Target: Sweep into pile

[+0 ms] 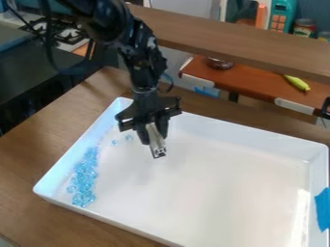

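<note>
The work surface is a brown wood-grain table (29,152), with a wood-toned ledge (238,44) running across behind it. Beyond the ledge is a reddish-brown counter (248,83) bearing a yellow-green, elongated item (297,83) and a dark, round item (220,63). A stove top with black grates (69,34) occupies the upper left of the camera view.

A white, rectangular tray (213,193) with raised walls rests on the table. Blue tape (323,208) is applied at its right wall.

The task material—small, translucent blue pieces (84,179)—lies inside the tray, in an elongated band beside the left wall. The band is densest toward the near left corner and thins toward the far end. A few loose pieces (128,138) lie apart from it, near the gripper.

The black arm (138,60) enters from the top edge. Its gripper (153,135) points down over the far left part of the tray—fingers clamped on a narrow, pale piece (156,143) with a dark-marked lower end.
</note>
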{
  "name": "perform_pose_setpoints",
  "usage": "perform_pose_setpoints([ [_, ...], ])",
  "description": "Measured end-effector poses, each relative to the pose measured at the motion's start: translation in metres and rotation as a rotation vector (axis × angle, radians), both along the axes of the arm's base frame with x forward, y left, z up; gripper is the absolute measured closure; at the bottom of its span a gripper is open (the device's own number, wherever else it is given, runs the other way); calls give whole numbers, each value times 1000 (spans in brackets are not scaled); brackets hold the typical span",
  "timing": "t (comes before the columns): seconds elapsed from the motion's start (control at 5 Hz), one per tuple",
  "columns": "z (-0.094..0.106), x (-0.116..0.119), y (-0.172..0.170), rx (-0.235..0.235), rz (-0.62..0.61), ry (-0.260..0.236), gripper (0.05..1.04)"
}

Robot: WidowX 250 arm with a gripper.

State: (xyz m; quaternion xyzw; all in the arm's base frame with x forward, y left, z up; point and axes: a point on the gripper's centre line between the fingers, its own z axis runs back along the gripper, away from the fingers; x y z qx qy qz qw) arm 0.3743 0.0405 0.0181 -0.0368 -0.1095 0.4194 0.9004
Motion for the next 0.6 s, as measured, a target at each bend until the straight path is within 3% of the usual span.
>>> perform_pose_setpoints([
  [0.4, -21, 18, -5, 2, 33, 66, 702],
  [0.6, -32, 15, -3, 7, 47, 98, 701],
])
